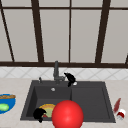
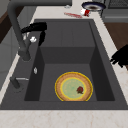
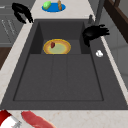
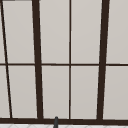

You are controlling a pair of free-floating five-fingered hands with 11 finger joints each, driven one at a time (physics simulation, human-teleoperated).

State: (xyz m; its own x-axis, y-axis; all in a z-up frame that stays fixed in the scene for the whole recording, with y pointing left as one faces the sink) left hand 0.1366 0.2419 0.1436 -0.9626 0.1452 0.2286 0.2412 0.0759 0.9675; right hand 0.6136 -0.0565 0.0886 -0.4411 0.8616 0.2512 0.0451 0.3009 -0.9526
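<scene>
Two robot hands show in the front view: the right robot hand (image 1: 70, 78) hovers by the faucet (image 1: 56, 72) with fingers loosely curled, grasping nothing, and the left robot hand (image 1: 39, 114) hangs at the sink (image 1: 87, 100)'s front rim, open and empty, beside a red ball (image 1: 67, 114). From the left side, a plate (image 2: 73, 86) lies flat in the basin, likely for washing. From the right side, a small white thing (image 3: 99, 53) sits on the sink ledge near the right robot hand. Above, a window (image 4: 70, 60)
</scene>
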